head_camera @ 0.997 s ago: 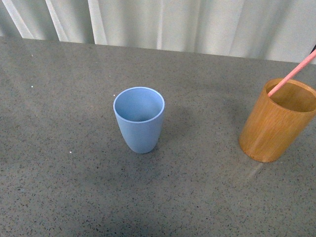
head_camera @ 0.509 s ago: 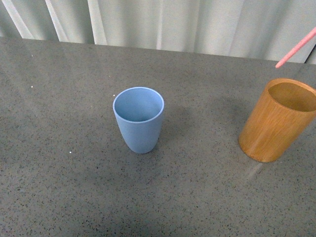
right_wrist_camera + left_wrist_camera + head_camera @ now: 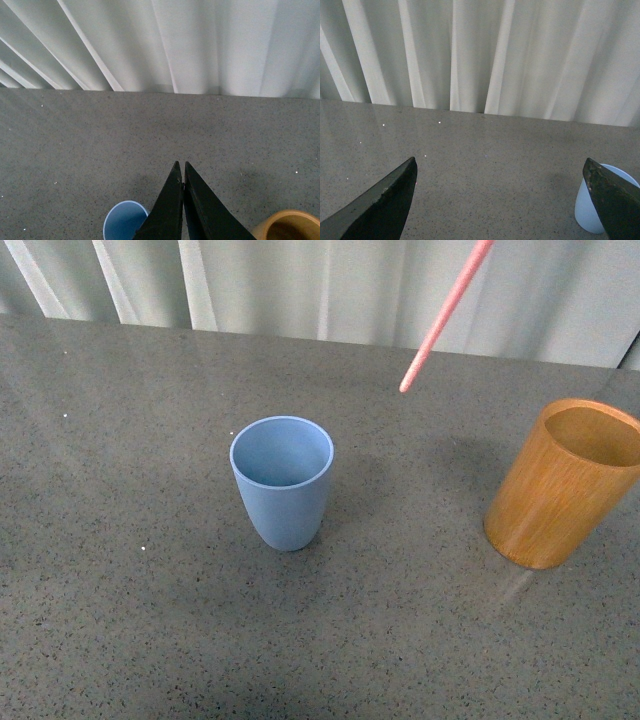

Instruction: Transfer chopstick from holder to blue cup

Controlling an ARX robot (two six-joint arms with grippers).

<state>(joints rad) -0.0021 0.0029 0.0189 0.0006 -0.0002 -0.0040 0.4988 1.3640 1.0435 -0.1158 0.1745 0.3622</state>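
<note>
The pink chopstick [image 3: 447,313] hangs slanted in the air, its lower tip above the table between the blue cup [image 3: 282,481] and the orange-brown wooden holder [image 3: 562,484]; its upper end runs out of the front view. My right gripper [image 3: 181,167] is shut on the chopstick, which is hidden between its black fingers; the blue cup [image 3: 124,220] and the holder [image 3: 290,226] show below them. My left gripper [image 3: 500,167] is open and holds nothing, with the blue cup [image 3: 598,207] partly behind one finger.
A grey speckled table [image 3: 150,620] carries both containers. White curtains [image 3: 330,285] hang behind its far edge.
The chopstick has come up out of the holder and moved left, toward the blue cup. The holder now stands empty.
</note>
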